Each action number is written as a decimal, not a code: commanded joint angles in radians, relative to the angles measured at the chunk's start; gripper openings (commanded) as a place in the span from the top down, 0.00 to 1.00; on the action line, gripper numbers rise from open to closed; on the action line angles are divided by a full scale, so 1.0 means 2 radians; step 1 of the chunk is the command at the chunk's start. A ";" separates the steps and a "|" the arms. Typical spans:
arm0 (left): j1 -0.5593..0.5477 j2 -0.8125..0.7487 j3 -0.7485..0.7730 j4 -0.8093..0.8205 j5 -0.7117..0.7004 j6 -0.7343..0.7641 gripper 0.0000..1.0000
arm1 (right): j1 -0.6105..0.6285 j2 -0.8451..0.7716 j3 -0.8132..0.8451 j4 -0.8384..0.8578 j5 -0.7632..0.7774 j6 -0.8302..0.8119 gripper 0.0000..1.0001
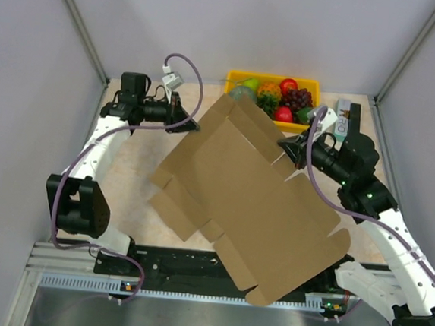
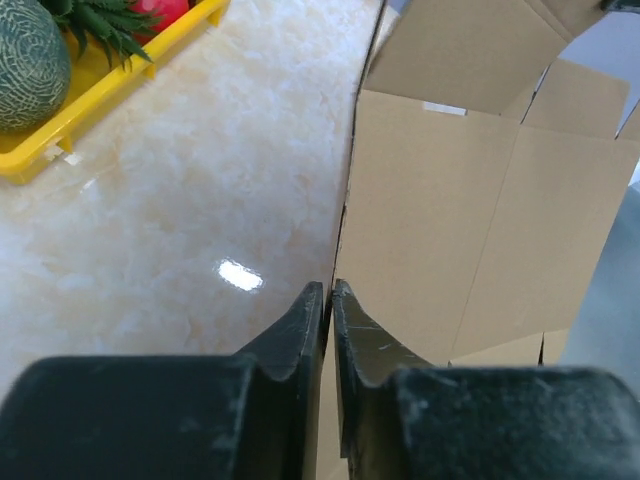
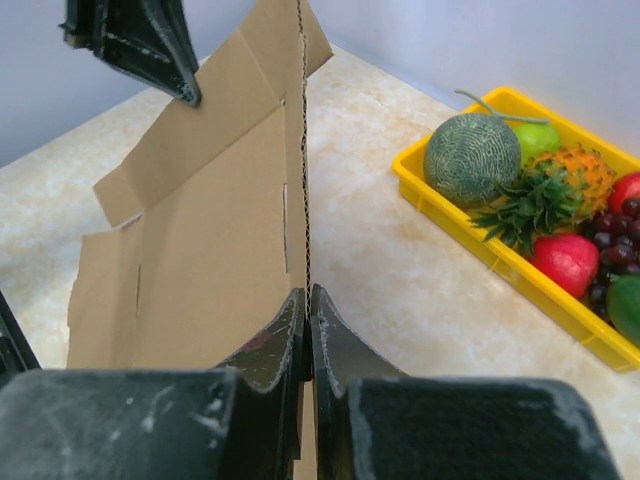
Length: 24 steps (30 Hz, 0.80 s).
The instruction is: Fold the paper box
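Note:
The paper box (image 1: 252, 204) is a flat brown die-cut cardboard sheet with flaps and creases, held tilted above the table between both arms. My left gripper (image 1: 193, 123) pinches its far left edge; the left wrist view shows the jaws (image 2: 331, 292) shut on the thin edge of the sheet (image 2: 440, 220). My right gripper (image 1: 285, 144) grips the far right edge, and in the right wrist view its jaws (image 3: 307, 293) are shut on the corrugated edge of the cardboard (image 3: 200, 240). The sheet's near end hangs over the arm bases.
A yellow tray (image 1: 233, 76) of fruit stands at the back of the table, also visible as the tray rim (image 2: 100, 92) and tray wall (image 3: 470, 235). A small printed carton (image 1: 343, 117) lies to its right. Grey walls close in both sides.

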 commanded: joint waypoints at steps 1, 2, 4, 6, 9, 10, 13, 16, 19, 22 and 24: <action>-0.020 -0.069 -0.017 0.057 -0.031 -0.002 0.93 | -0.004 -0.016 0.009 0.010 0.063 0.047 0.95; -0.020 -0.091 -0.022 0.069 -0.040 -0.011 0.95 | -0.004 -0.013 0.019 -0.010 0.083 0.063 0.60; -0.021 -0.115 -0.029 0.102 -0.077 -0.017 1.00 | -0.005 0.016 0.085 -0.115 0.123 0.075 0.34; -0.021 -0.137 -0.008 0.104 -0.084 -0.012 1.00 | -0.004 0.040 0.165 -0.184 0.138 0.078 0.15; -0.026 -0.137 0.049 0.077 -0.065 -0.003 1.00 | -0.005 0.083 0.265 -0.272 0.148 0.066 0.04; -0.034 -0.132 0.069 0.052 -0.061 0.006 1.00 | -0.004 0.089 0.286 -0.281 0.133 0.060 0.04; -0.065 -0.102 0.152 -0.071 -0.087 0.067 1.00 | -0.004 0.098 0.329 -0.262 0.080 0.015 0.02; -0.079 -0.084 0.182 -0.123 -0.110 0.095 1.00 | -0.002 0.116 0.375 -0.244 0.056 -0.033 0.02; -0.087 -0.096 0.166 -0.118 -0.126 0.095 1.00 | 0.018 0.139 0.427 -0.236 0.039 -0.086 0.06; -0.094 -0.108 0.157 -0.108 -0.128 0.089 1.00 | 0.028 0.163 0.476 -0.219 0.020 -0.127 0.09; -0.097 -0.111 0.158 -0.103 -0.126 0.087 1.00 | 0.032 0.188 0.515 -0.216 -0.007 -0.144 0.08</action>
